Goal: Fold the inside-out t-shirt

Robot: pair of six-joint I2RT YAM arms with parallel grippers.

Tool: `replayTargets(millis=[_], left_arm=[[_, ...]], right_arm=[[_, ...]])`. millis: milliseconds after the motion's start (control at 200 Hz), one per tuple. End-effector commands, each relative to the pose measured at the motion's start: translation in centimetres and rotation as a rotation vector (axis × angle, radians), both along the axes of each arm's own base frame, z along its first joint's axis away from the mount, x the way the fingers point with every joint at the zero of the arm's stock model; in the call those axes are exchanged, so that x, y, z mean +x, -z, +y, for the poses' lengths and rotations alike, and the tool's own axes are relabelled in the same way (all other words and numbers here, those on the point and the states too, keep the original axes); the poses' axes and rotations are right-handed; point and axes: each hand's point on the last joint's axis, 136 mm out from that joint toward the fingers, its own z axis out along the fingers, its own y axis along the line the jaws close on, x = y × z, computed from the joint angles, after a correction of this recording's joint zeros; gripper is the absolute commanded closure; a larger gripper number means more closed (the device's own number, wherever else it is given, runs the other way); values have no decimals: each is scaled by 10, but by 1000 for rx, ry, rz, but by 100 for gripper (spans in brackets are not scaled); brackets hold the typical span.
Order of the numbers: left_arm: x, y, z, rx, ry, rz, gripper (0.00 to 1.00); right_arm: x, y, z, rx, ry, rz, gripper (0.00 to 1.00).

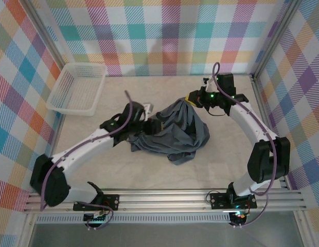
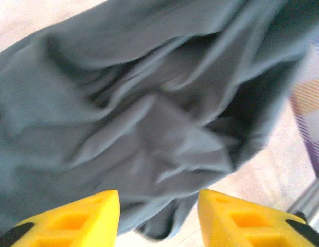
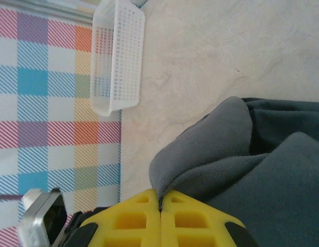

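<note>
A white plastic mesh basket (image 1: 60, 98) with a rectangular rim stands at the far left of the pale counter (image 1: 226, 159), well apart from the inside-out t-shirt (image 1: 175, 131). The shirt lies crumpled mid-counter, soft slate-grey fabric in deep folds. The right gripper (image 3: 160, 198) has its yellow jaws closed on a fold at the shirt's far edge. The left gripper (image 2: 158, 198) holds its jaws apart at the shirt's left side.

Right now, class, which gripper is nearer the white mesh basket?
Left. The left gripper sits at the grey t-shirt's left edge, toward the white mesh basket; the right gripper pinches its far corner, farther right.
</note>
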Motion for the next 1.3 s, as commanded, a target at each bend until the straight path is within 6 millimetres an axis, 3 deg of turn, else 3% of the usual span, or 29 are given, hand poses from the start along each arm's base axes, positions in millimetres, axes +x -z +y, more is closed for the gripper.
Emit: replayTargets(millis=[0,115,225,280,355,440,530,650,725,810,930,1050,1145,1200,1250,1295], left_arm=[[7,-4,-48,-51,74,-26,40],[23,7,-81,-55,77,-24,23],[46,31,-82,28,-8,8,22],[55,37,-76,50,-62,7,32],[63,34,-67,42,-114,-3,58],[66,27,-62,24,-115,17,100],[56,8,-63,-45,-74,66,100],[33,-36,-71,-238,28,133,100],[25,-52,-67,-289,44,151,100],[21,-59,-58,-297,34,152,100],[19,-59,-49,-295,11,153,100],[20,-56,-47,-298,8,174,100],[22,-57,-49,-297,21,185,100],[24,-60,-49,-293,27,184,100],[25,-63,-51,-295,32,174,100],[25,-66,-51,-301,34,170,100]], right_arm=[[-5,-31,1,132,85,85,100],[-12,-42,6,168,105,92,100],[-23,-51,16,154,89,98,100],[-29,-54,22,155,84,100,100],[-35,-54,23,162,95,116,100],[-35,-50,19,171,130,130,100],[-19,-32,-1,93,185,127,100],[23,26,-43,-177,174,116,98],[30,51,-34,-266,24,92,90],[26,51,-24,-217,-38,84,68],[9,12,-34,-245,-4,-99,56],[-30,-13,-37,-298,4,-355,51],[-70,-4,-23,-450,-101,-644,44],[-92,6,-9,-537,-210,-840,34],[-96,17,-6,-663,-248,-973,22],[-95,26,-7,-732,-272,-1025,17]])
